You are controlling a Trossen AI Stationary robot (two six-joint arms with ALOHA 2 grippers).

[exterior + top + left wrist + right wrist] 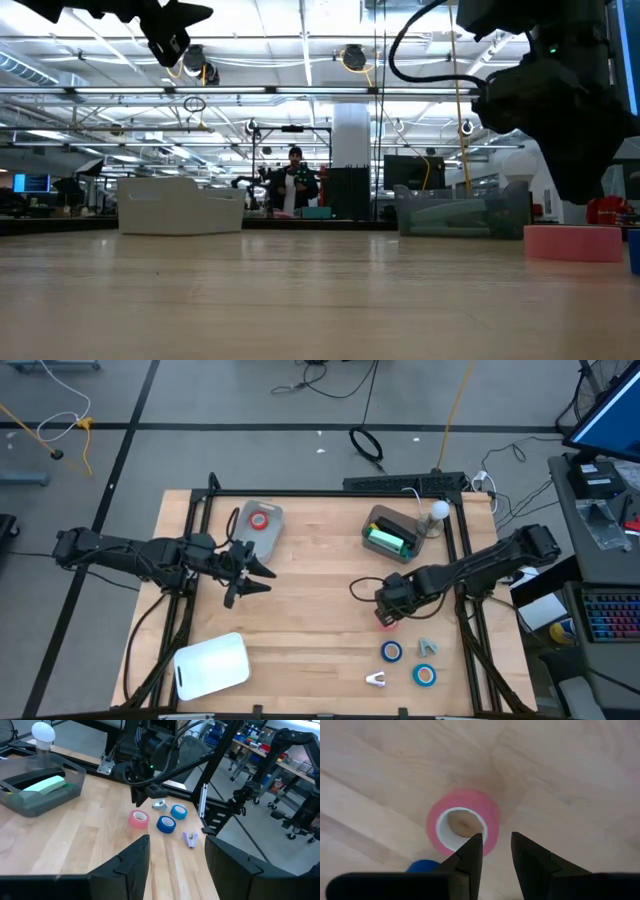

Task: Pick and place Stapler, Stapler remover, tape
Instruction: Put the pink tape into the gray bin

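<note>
One red tape roll [387,623] lies flat on the table, as the right wrist view [462,822] and the low view [573,243] also show. My right gripper [388,605] hangs just above it, pointing down, fingers slightly open [495,840]. Two blue tape rolls [391,651] [425,675] lie nearer the table's near edge. Beside them are a grey staple remover [428,647] and a pale purple one [376,679]. Another red roll [260,520] lies in a grey bin. The green stapler [388,540] lies in a second bin. My left gripper [245,572] waits open above the table's left half.
A white bin [212,665] sits at the near left corner. The grey bin [252,530] with the red roll stands far left, and the stapler's bin [372,523] far right beside a white bulb [440,510]. Black frame rails [195,550] run along the table's sides. Bare wood lies in the middle.
</note>
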